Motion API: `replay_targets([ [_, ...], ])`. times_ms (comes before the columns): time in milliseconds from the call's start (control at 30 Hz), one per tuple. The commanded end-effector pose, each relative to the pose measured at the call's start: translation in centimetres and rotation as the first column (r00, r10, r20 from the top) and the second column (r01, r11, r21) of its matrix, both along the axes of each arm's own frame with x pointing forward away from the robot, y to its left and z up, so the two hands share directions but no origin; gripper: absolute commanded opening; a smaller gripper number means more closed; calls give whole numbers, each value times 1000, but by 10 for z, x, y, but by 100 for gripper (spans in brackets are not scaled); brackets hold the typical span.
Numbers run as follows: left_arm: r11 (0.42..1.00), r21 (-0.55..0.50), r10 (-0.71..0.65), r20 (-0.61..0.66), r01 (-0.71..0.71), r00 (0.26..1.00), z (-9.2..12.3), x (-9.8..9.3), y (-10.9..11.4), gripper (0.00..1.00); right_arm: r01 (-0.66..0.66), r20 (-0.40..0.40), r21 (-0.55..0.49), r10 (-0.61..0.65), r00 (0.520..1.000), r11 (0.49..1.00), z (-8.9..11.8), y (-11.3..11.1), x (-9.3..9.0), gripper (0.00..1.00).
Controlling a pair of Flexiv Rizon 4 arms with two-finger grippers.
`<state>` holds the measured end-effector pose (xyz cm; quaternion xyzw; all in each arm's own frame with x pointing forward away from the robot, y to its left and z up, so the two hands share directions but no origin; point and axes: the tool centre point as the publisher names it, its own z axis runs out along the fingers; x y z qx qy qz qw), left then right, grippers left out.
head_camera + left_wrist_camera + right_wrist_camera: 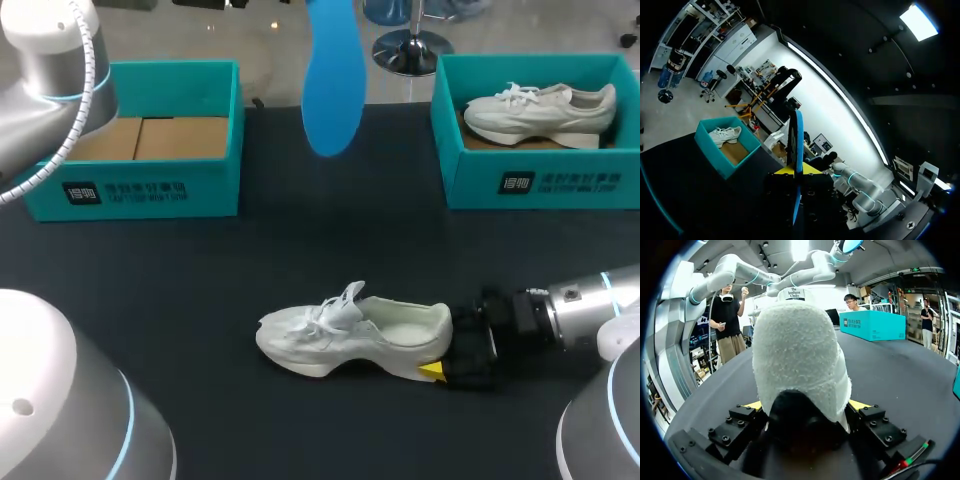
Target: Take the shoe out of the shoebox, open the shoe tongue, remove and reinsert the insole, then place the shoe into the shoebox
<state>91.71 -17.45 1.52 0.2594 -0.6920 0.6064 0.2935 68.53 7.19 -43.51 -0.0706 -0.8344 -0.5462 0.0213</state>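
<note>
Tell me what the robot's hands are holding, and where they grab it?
Left gripper pinches the flat blue insole by one end. Right gripper clamps the heel of the white fabric sneaker.

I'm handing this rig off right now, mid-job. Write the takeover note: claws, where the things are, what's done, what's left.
Left claw: shut on the blue insole, raised above the table.
Right claw: shut on the heel of the white shoe, which stands on its sole on the table.
Left shoebox: no shoe inside. Right shoebox: holds a second shoe.
Done: shoe out of the box, insole out.
Left: reinsert the insole, then put the shoe into the shoebox.
</note>
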Motion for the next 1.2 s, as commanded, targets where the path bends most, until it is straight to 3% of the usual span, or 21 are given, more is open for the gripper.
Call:
replay_targets([
  [33,1000,-1,-2,0,2,1000,0,1,0,0,6,-3,-5,-6,1000,1000,-7,-1,-4,100],
  [500,1000,-1,-2,0,2,1000,0,1,0,0,76,45,-70,-73,996,995,21,-22,-22,100],
  [667,1000,-1,-2,0,2,1000,0,1,0,0,65,64,-84,-60,996,994,29,-23,-20,100],
  [967,1000,-1,-2,0,2,1000,0,1,0,0,73,46,-240,-63,997,968,59,-34,-14,100],
  [1200,1000,-1,-2,0,2,1000,0,1,0,0,124,37,-410,-119,992,903,93,-56,-17,100],
])
